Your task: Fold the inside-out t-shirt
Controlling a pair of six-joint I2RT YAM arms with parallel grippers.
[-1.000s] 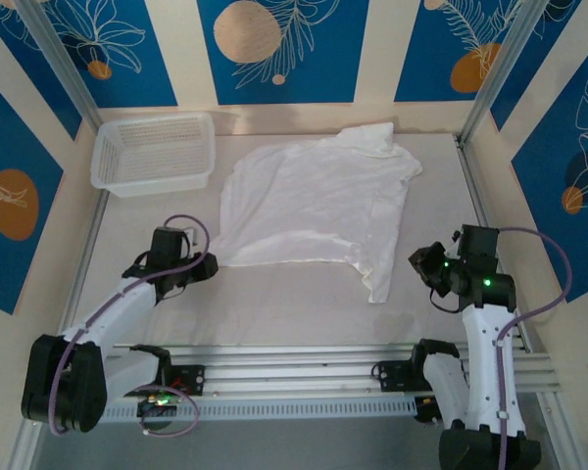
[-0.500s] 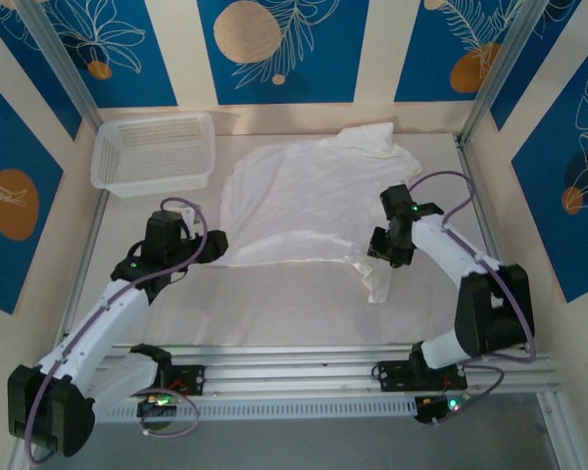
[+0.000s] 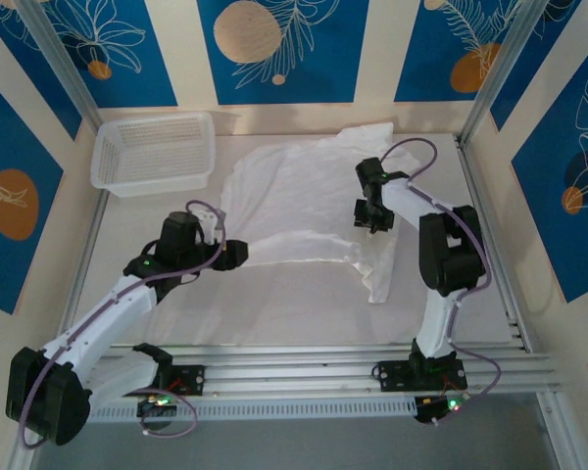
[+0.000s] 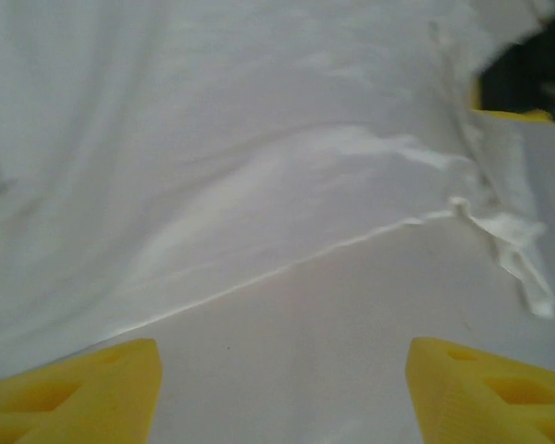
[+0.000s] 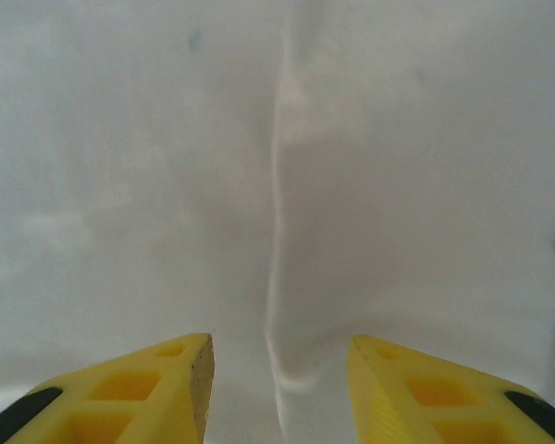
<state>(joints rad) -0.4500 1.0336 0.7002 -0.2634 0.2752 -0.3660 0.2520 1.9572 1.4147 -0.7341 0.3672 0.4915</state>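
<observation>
So the inside-out t-shirt (image 3: 314, 201) is lying spread out and wrinkly across the back half of the table (image 3: 274, 304). One corner trails toward the near right, and there's a white mesh basket (image 3: 152, 152) just off to its left at the back. The left end effector (image 3: 237, 253) is held up above the shirt's near-left hem, fingers spread wide with just bare table between them. The right end effector (image 3: 366, 217) is over the right side of the shirt, pointing at the cloth. Its fingers are parted narrower, with a raised crease running between the tips, not pinched.
</observation>
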